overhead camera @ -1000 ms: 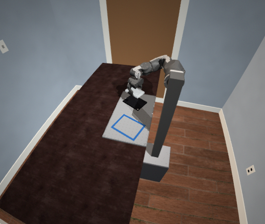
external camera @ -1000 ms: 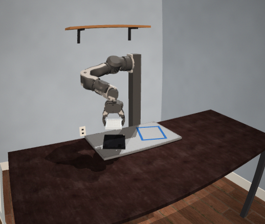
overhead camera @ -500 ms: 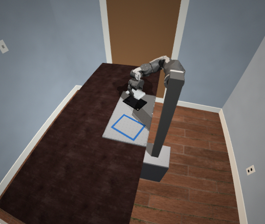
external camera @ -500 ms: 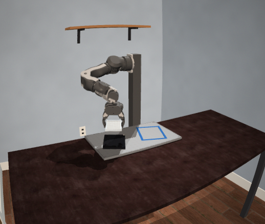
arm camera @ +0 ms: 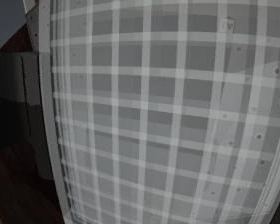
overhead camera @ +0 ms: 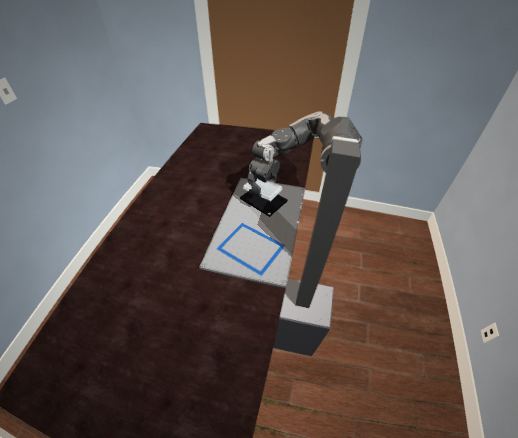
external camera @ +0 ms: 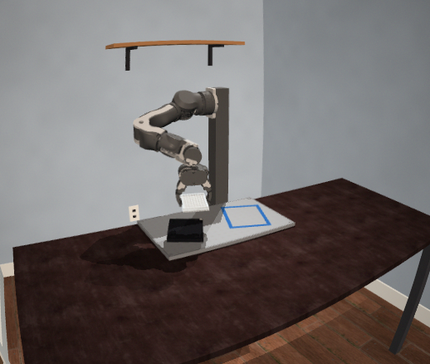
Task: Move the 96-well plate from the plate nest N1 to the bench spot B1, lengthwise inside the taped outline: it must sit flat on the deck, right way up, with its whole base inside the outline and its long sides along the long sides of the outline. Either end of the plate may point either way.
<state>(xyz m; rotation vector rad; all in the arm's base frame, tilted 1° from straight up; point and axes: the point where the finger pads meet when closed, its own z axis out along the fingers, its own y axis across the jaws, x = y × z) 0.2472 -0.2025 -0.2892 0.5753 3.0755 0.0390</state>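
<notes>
One plate (external camera: 194,202) in hand (external camera: 193,195)

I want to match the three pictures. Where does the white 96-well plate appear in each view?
Top: the white 96-well plate is upper centre, just above the black plate nest.
Exterior: centre, held in the pincer.
Wrist: fills nearly the whole picture.
Shared landmark: the pincer finger, in the wrist view a dark block at the left edge.

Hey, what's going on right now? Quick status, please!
Gripper shut on white plate. Plate lifted above black nest, not yet over blue outline. Nothing in the way on the grey deck.
</notes>
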